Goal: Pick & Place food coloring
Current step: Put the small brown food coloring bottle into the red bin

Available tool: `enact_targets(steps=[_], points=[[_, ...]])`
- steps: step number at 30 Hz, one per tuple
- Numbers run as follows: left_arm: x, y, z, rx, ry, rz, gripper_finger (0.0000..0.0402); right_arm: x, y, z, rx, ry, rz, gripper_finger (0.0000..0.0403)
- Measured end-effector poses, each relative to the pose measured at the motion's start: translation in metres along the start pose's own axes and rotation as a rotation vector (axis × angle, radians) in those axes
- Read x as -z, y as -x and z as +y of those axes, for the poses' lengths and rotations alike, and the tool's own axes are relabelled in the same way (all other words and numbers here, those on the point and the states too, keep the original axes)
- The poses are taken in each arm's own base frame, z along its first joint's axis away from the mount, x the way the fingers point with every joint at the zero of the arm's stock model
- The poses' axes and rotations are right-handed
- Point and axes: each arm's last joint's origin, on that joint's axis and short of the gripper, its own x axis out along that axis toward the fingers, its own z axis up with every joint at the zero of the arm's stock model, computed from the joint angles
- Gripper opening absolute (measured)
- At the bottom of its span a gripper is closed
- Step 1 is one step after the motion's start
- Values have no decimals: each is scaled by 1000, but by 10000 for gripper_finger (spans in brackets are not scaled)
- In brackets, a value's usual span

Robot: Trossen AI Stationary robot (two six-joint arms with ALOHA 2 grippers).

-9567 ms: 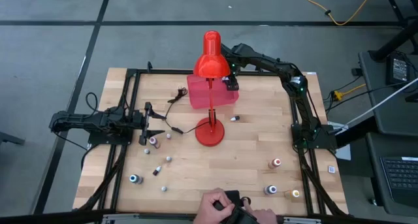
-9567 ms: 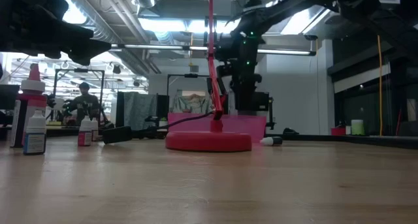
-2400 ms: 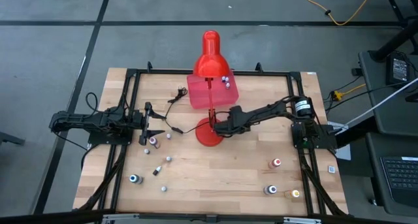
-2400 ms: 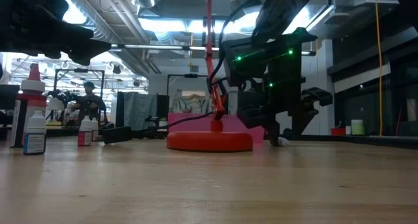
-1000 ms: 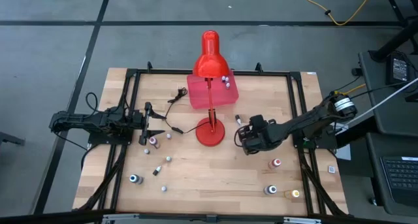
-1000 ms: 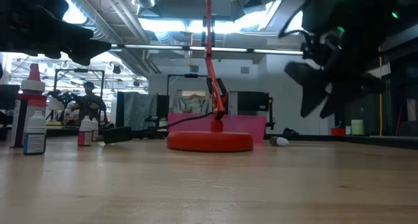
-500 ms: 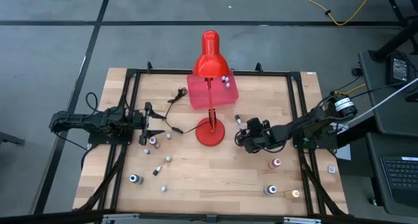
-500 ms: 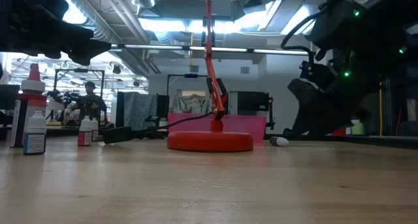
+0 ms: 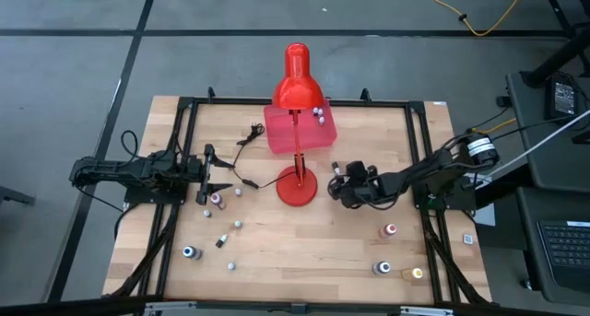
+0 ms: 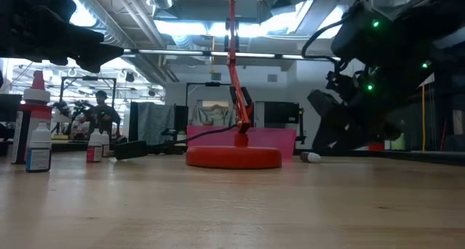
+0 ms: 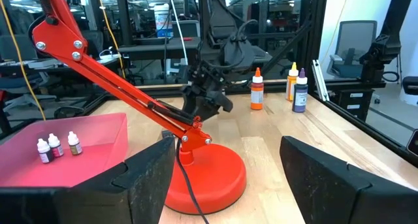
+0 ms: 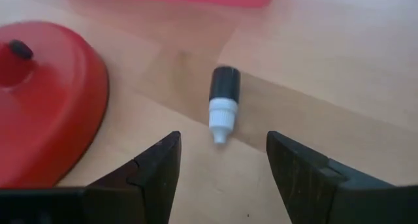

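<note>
Right wrist view: we see the right gripper [image 12: 222, 168], fingers apart, now lined up w/ a dark bottle [image 12: 223, 104] lying just beside the lamp base [image 12: 46, 100]; a sec ago it hung farther off. Grab looks imminent. Left gripper [image 9: 214, 176] waits apart.

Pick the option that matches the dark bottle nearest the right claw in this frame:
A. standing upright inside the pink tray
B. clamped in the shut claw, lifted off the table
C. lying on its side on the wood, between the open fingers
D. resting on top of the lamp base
C. The right wrist view shows the dark bottle lying flat on the table beside the lamp base, framed by the open right claw, untouched.
</note>
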Motion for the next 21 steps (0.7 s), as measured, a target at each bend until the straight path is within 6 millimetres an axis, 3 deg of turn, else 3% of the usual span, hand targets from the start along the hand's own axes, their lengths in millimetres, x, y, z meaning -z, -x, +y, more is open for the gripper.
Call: enact_targets(steps=[21], points=[[0,0,0,0,0,0,272,-9,-20,0,4,49,37,228]])
